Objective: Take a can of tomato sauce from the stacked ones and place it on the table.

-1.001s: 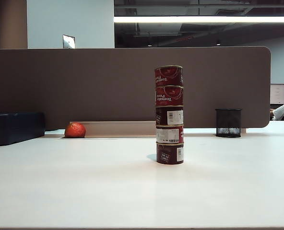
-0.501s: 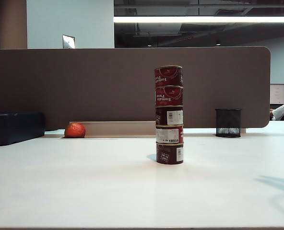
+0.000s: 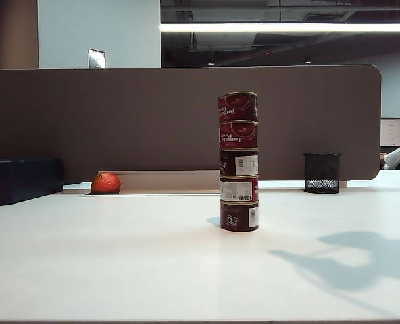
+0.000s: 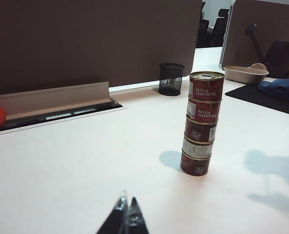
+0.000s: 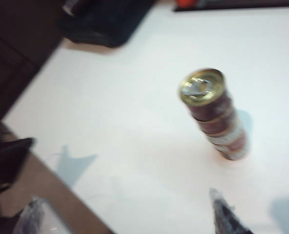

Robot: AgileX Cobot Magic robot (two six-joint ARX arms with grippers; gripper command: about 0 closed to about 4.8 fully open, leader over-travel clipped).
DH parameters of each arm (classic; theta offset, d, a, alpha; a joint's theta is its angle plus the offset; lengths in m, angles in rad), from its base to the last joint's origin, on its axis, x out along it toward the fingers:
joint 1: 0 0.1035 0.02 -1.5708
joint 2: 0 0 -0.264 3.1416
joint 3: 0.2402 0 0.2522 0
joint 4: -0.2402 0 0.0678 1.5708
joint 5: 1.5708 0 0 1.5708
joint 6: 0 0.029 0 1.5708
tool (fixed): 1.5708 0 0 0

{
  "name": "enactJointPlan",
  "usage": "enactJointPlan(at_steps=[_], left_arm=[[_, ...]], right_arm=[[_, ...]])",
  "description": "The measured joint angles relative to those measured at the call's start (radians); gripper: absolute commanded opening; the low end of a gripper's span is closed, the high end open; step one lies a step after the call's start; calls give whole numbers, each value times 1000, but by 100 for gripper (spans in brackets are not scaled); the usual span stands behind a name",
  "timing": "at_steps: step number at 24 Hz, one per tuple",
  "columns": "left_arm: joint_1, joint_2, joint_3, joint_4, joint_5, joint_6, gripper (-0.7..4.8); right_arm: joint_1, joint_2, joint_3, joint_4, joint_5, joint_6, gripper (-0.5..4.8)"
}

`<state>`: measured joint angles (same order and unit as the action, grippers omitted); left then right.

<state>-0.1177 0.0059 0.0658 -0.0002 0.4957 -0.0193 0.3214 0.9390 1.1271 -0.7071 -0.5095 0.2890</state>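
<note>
The stacked ones (image 3: 238,162) form a slim column of several dark red tins with gold rims, standing upright mid-table on the white table (image 3: 119,256). The top can of tomato sauce (image 3: 237,106) shows white lettering; its gold lid (image 5: 202,87) faces the blurred right wrist view. My right gripper (image 5: 125,209) hovers above the table short of the column, open wide, with nothing between its fingers (image 5: 218,207). My left gripper (image 4: 126,207) hangs low and well short of the column (image 4: 201,124), its tips pressed together, shut and empty. Neither gripper shows in the exterior view.
A brown partition (image 3: 119,121) runs along the table's back. Before it sit an orange-red round object (image 3: 106,183), a black mesh cup (image 3: 321,173) and a dark box (image 3: 21,179) at far left. An arm's shadow (image 3: 348,260) lies on the table at right.
A shadow has spread across the table from the right edge toward the column, growing larger. The cans have not moved.
</note>
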Motion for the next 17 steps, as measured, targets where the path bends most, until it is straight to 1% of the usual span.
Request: enactJointPlan(at_steps=[1, 2, 4, 10, 17], left_arm=[[0, 0, 0, 0, 0, 0, -6], [0, 0, 0, -3, 0, 0, -6], [0, 0, 0, -11, 0, 0, -6], [0, 0, 0, -26, 0, -19, -6], [0, 0, 0, -27, 0, -20, -6]], right_arm=[[23, 34, 0, -1, 64, 0, 479], [44, 63, 0, -1, 105, 0, 479], [66, 96, 0, 3, 129, -2, 479], [86, 184, 0, 89, 132, -3, 479], [107, 317, 0, 248, 131, -6, 479]])
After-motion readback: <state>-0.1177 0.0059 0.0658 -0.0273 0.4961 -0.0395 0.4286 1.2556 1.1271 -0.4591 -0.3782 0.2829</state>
